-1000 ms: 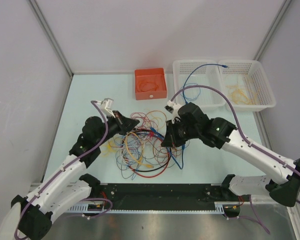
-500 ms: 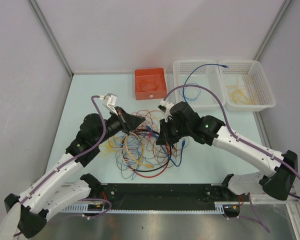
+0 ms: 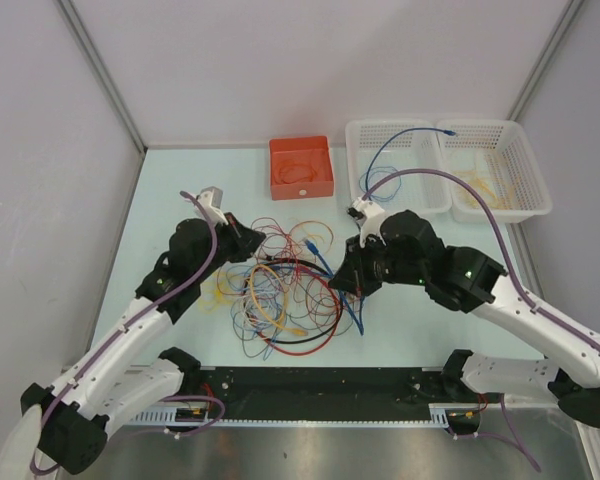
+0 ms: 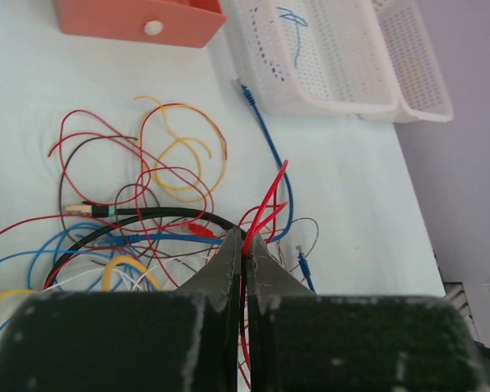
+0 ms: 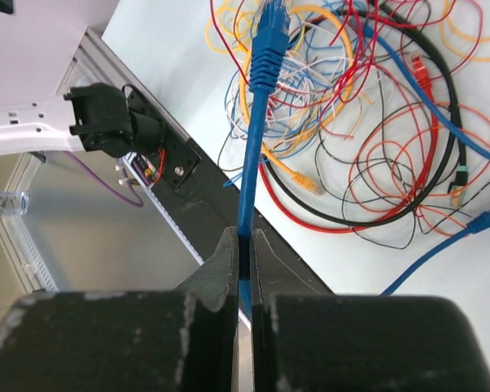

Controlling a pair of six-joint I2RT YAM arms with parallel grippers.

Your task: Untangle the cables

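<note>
The cables (image 3: 280,295) lie in one loose heap on the tabletop (image 3: 180,180), on the near side of the orange box (image 3: 301,168), with red, orange, yellow, blue, white and black loops crossing over each other many times. They look thin, light and very soft, so I judge that a pulled wire will drag its neighbours with it and will not slide out cleanly. The small plug ends can catch inside other loops. A good place to take hold is close to a free plug end, where the wire can be followed out of the heap. The left fingers (image 4: 235,260) are closed together on a thin red wire (image 4: 268,200), which stands up from the heap in a narrow loop. The right fingers (image 5: 231,253) are also pressed shut, on a thicker blue cable (image 5: 260,98) whose plug end hangs above the tangle. Both arms are over the heap, one on each side of it. To the right of the orange box stand two white baskets (image 3: 400,124). One holds a blue cable, the other some yellowish ones, so I think part of the sorting is done and most remains.
</note>
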